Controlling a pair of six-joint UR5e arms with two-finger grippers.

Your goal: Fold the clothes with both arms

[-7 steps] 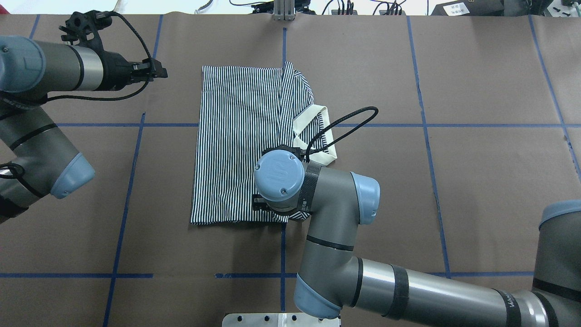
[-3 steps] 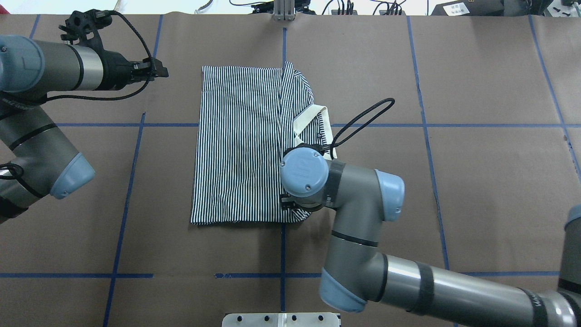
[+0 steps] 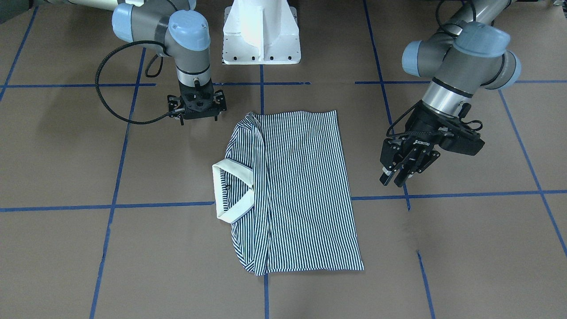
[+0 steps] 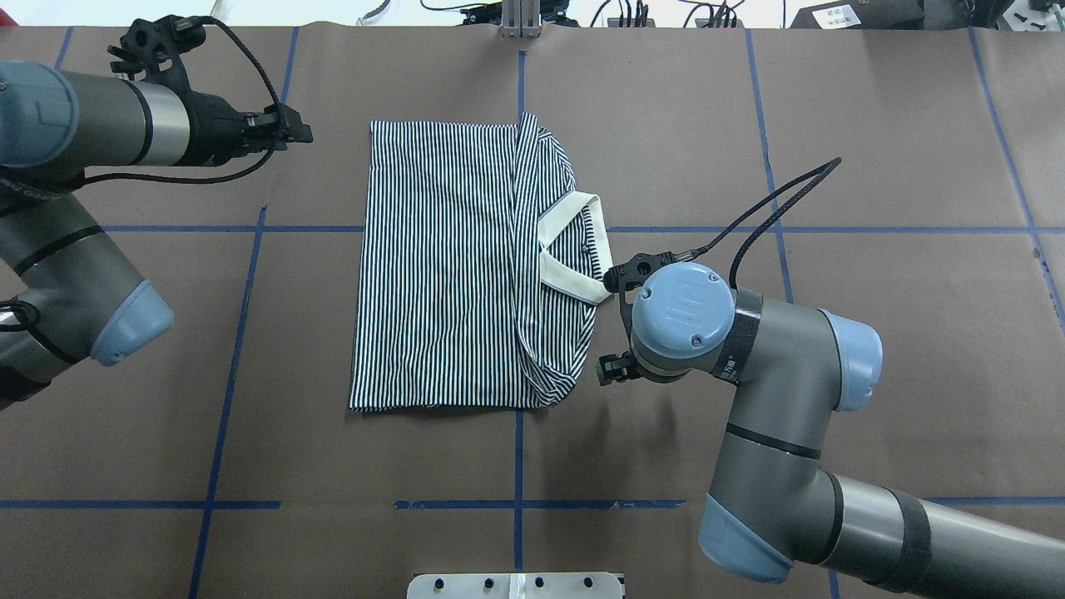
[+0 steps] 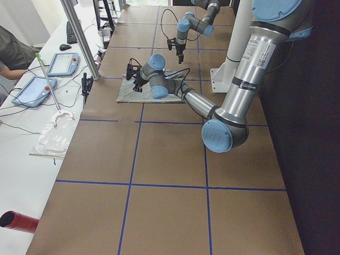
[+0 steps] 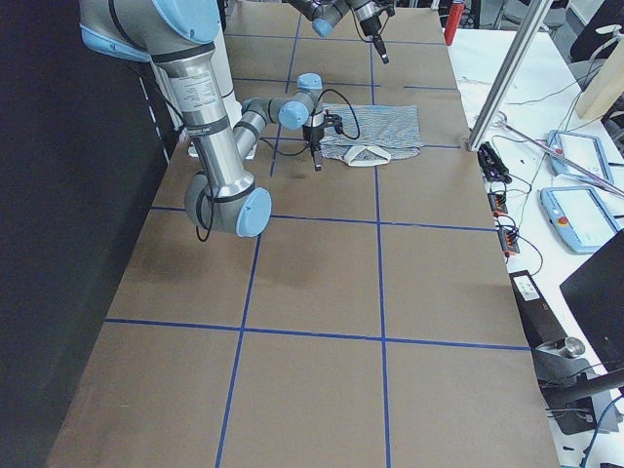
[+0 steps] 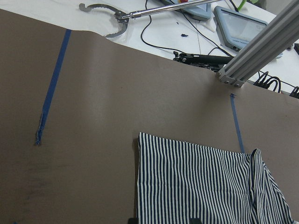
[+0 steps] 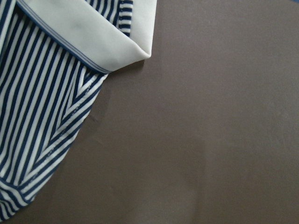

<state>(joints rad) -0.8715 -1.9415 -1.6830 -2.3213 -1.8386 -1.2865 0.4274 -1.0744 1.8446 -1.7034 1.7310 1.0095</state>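
Note:
The striped polo shirt (image 4: 441, 266) lies folded into a narrow rectangle at the middle of the table, its cream collar (image 4: 574, 249) on its right side. In the front view the shirt (image 3: 305, 190) shows its collar (image 3: 232, 190) to the left. My right gripper (image 4: 616, 324) points down over bare table just right of the shirt, open and holding nothing; in the front view this gripper (image 3: 197, 107) has its jaws spread wide. The right wrist view shows mostly bare table, with the collar (image 8: 88, 37) and striped cloth at the left. My left gripper (image 4: 295, 129) hovers open, left of the shirt's far corner (image 7: 201, 182).
The white pedestal base (image 3: 261, 31) stands at the robot's side of the table. Blue tape lines (image 4: 520, 433) grid the brown table cover. An aluminium post (image 4: 520, 17) rises at the far edge. Tablets (image 5: 58, 64) and cables lie on the white bench beyond, beside a person's arm (image 5: 10, 53).
My right arm has swung to the right, from above the shirt's near right part to the bare table beside it. The shirt lies still. The left arm has hardly moved.

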